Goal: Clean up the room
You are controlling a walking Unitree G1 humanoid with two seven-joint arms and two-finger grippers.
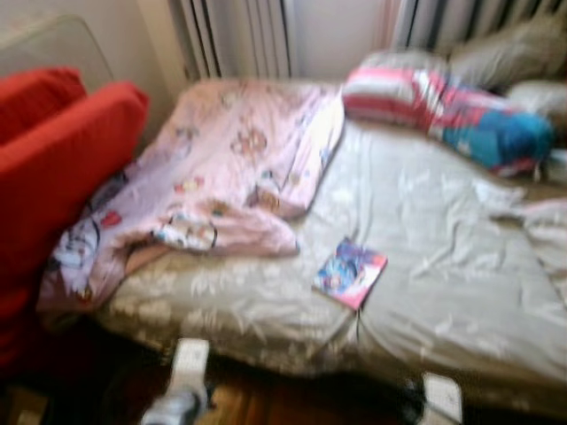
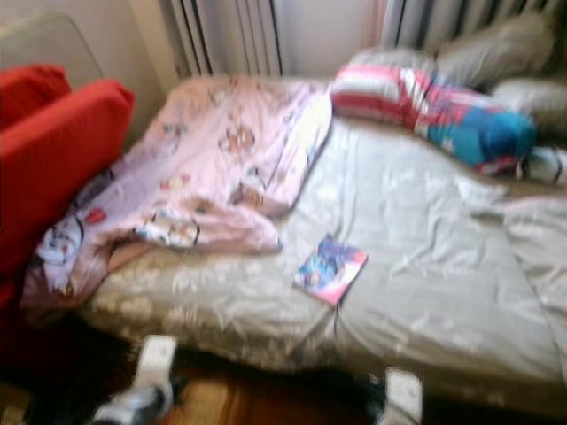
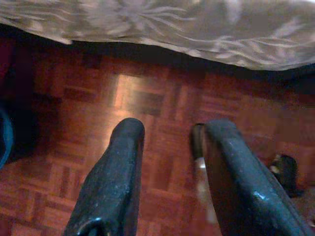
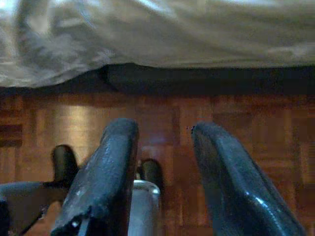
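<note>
Head views are blurred. A bed with a grey-beige patterned cover takes up the centre and right of the frame. A small colourful book lies flat on the cover just below frame centre, near the bed's front edge. A pink printed blanket lies rumpled across the upper left part of the bed, its lower end trailing toward a red armchair at the left edge. A striped pink, white and blue pillow sits at upper right. Both arms hang low at the bottom edge, over parquet floor. Left gripper: fingers apart, nothing between them. Right gripper: fingers apart, likewise holding nothing, pointing at the floor below the bed's edge.
</note>
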